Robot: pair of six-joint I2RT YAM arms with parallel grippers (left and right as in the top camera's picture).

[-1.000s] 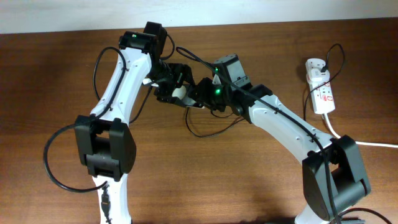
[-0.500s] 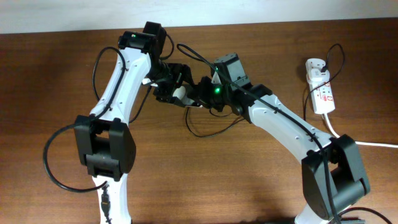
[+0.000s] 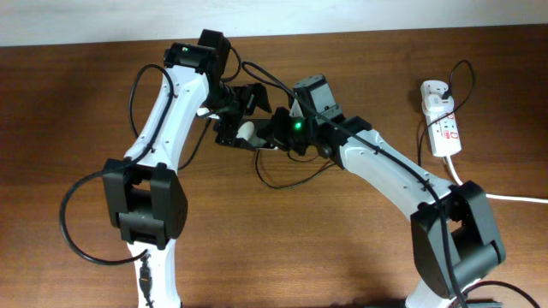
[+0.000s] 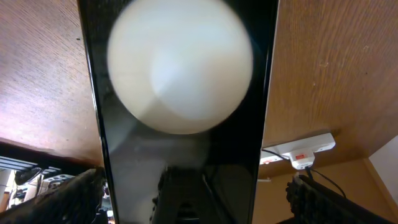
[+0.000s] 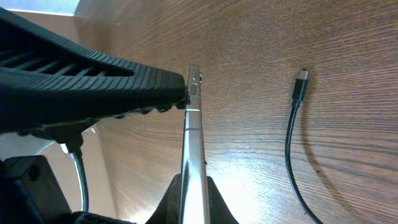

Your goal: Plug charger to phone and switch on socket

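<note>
The phone (image 3: pixel 247 128), a black slab with a white round blob, is held edge-up above the table between the two arms. My right gripper (image 3: pixel 264 135) is shut on its lower end; in the right wrist view it (image 5: pixel 193 196) clamps the thin edge-on phone (image 5: pixel 193 124). My left gripper (image 3: pixel 240 115) is open around the phone. In the left wrist view the phone (image 4: pixel 186 155) fills the frame, with the left gripper (image 4: pixel 193 199) spread beside it. The charger cable (image 3: pixel 291 178) loops on the table; its connector tip (image 5: pixel 301 84) lies free. The socket (image 3: pixel 441 124) lies far right.
A white plug adapter (image 3: pixel 433 90) sits in the far end of the socket, whose thick white cord (image 3: pixel 505 197) runs off to the right. The socket also shows in the left wrist view (image 4: pixel 301 148). A ridged left finger (image 5: pixel 93 81) reaches the phone's edge.
My left gripper's fingers have spread apart around the phone. The right gripper has closed on the phone and barely moved.
</note>
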